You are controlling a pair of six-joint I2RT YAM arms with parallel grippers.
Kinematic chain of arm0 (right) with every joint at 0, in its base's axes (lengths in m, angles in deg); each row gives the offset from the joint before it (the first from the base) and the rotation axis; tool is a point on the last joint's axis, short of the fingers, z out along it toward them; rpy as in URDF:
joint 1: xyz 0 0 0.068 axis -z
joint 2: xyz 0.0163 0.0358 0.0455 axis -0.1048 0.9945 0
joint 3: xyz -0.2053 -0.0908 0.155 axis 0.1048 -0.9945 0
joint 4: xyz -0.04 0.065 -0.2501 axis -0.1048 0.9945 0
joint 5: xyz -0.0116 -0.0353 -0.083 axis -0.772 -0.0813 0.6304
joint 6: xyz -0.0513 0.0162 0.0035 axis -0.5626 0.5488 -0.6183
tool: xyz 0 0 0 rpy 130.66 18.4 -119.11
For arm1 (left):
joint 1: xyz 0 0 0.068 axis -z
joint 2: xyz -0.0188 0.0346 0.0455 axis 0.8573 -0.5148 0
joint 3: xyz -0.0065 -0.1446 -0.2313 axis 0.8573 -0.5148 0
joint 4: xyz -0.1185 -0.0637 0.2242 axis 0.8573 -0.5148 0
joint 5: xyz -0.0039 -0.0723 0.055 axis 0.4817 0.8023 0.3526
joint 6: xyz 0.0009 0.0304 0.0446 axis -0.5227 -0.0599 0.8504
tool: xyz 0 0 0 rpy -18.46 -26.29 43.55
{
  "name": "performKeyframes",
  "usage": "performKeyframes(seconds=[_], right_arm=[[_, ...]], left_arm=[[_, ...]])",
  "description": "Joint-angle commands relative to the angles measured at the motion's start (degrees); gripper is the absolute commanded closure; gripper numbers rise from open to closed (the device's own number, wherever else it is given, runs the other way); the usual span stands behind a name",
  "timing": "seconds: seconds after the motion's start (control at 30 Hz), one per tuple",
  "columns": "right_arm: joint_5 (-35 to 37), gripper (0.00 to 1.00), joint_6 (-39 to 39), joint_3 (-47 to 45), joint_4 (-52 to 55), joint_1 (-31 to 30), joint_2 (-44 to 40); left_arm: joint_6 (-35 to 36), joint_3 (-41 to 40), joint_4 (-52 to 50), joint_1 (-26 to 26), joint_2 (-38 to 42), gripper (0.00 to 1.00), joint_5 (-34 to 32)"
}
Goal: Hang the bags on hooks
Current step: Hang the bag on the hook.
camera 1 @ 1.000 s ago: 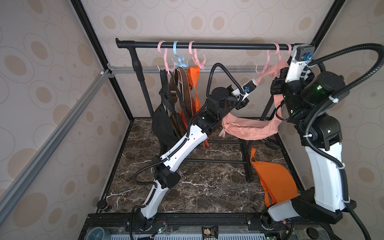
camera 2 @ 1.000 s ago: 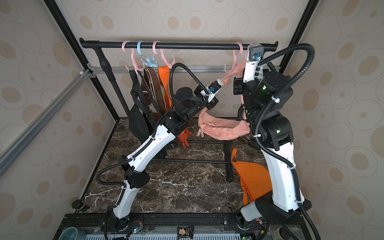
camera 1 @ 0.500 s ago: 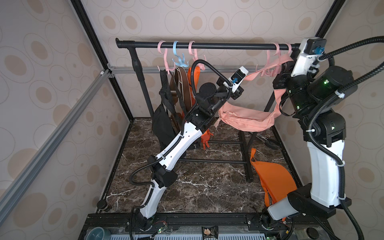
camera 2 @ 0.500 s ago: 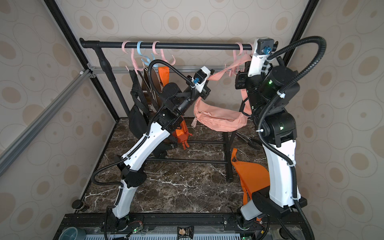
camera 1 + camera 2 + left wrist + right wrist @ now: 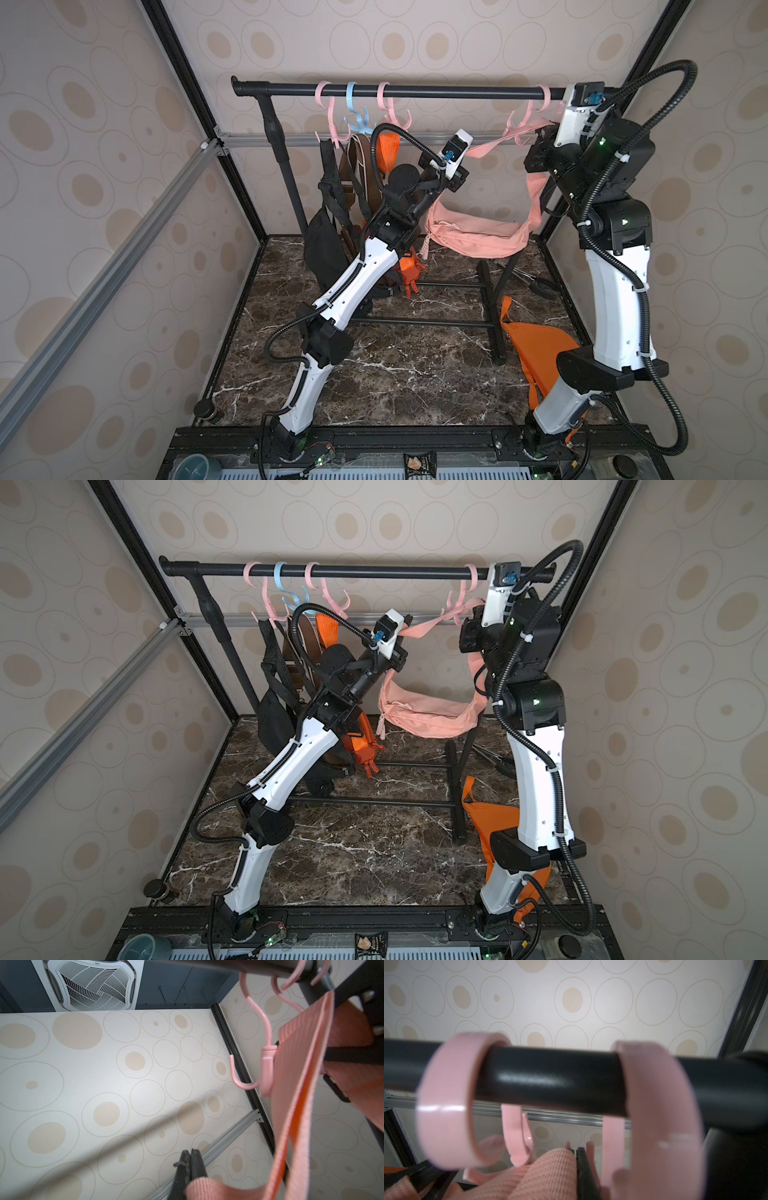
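The pink bag (image 5: 478,237) (image 5: 428,717) hangs in the air by its strap (image 5: 494,143), stretched between my two grippers. My left gripper (image 5: 466,146) (image 5: 405,630) (image 5: 190,1153) is shut on one stretch of the strap (image 5: 295,1084), left of the pink hook (image 5: 267,1068). At the right end of the black rail (image 5: 436,89) (image 5: 550,1080), my right gripper (image 5: 556,121) (image 5: 482,601) (image 5: 576,1150) is shut on the strap (image 5: 550,1167), just under the rail among the pink hooks (image 5: 528,120) (image 5: 517,1136). Whether the strap sits on a hook prong I cannot tell.
Black (image 5: 324,245), brown (image 5: 357,166) and orange (image 5: 388,149) bags hang from hooks at the rail's left end, beside a blue hook (image 5: 357,120). Another orange bag (image 5: 536,340) lies on the marble floor by my right arm's base. The rack's base bars (image 5: 419,322) cross the floor.
The left arm has lifted the pink bag higher. The strap is still by the pink hooks at the rail's right end, and the right gripper has come down a little but is still right under the rail.
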Motion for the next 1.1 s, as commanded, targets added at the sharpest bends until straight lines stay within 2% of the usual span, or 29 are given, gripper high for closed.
performKeyframes(seconds=[0.0, 0.2, 0.4, 0.8, 0.83, 0.93, 1.07], right_arm=[[3.5, 1.00, 2.2, -2.2, -4.2, 1.6, -3.6], [2.5, 1.00, 3.3, -8.1, -5.0, 2.0, -6.7], [-0.7, 1.00, 5.3, -17.8, -8.8, 2.0, -12.0], [-5.8, 1.00, 8.8, -29.3, -11.8, 2.1, -16.9], [-6.7, 1.00, 9.1, -30.4, -12.5, 2.1, -17.4], [-8.1, 1.00, 10.4, -33.8, -15.0, 2.1, -18.5], [-8.6, 1.00, 10.1, -33.9, -14.5, 2.1, -17.7]], left_arm=[[-1.6, -0.4, 2.1, -1.5, 0.0, 1.00, -0.1], [-2.0, -0.5, -0.9, -0.7, -1.0, 1.00, 0.4], [-0.7, -0.8, -3.5, 0.6, -1.9, 1.00, -0.3], [0.8, -0.7, -10.6, 3.1, -3.7, 1.00, -2.1], [0.9, -0.7, -11.1, 3.2, -3.6, 0.99, -2.4], [1.3, -0.8, -12.0, 3.9, -3.1, 0.81, -3.0], [0.5, -1.2, -13.1, 4.3, -2.3, 0.71, -2.5]])
